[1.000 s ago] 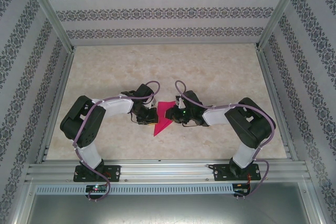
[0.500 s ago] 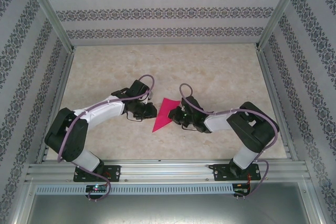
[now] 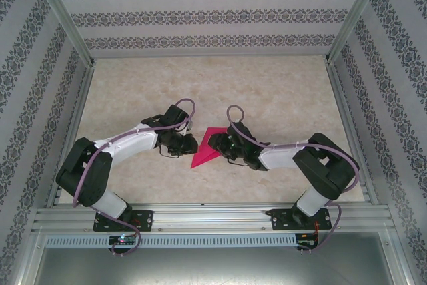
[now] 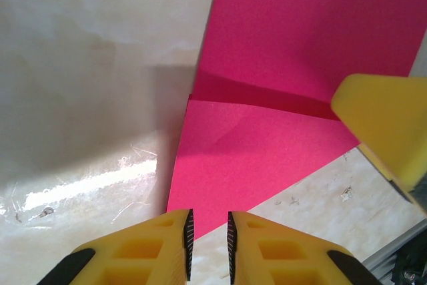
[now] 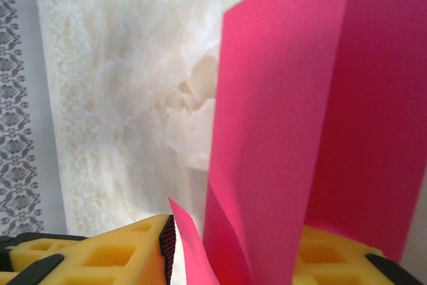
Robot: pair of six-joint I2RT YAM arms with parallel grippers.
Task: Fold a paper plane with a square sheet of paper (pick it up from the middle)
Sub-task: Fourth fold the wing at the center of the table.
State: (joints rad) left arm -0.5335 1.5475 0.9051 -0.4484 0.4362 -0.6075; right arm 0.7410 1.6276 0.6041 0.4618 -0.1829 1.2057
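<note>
Part-folded pink paper (image 4: pixel 287 45) lies on the marble-look counter (image 4: pixel 87 98) btwn both arms, one flap creased over. Left tool (image 4: pixel 208 221), jaws a slit apart w/ nothing pinched, sits low, the paper's near edge right at its tips. Right tool (image 5: pixel 233 245) released: jaws parted, upright flaps standing loose btwn them.

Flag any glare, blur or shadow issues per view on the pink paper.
Top external: even light, sharp; the paper is small but clear. Left wrist: paper sharp, a dark shadow band along its fold, a glare streak on the table at lower left. Right wrist: paper very near the lens and soft; table behind it washed out.
</note>
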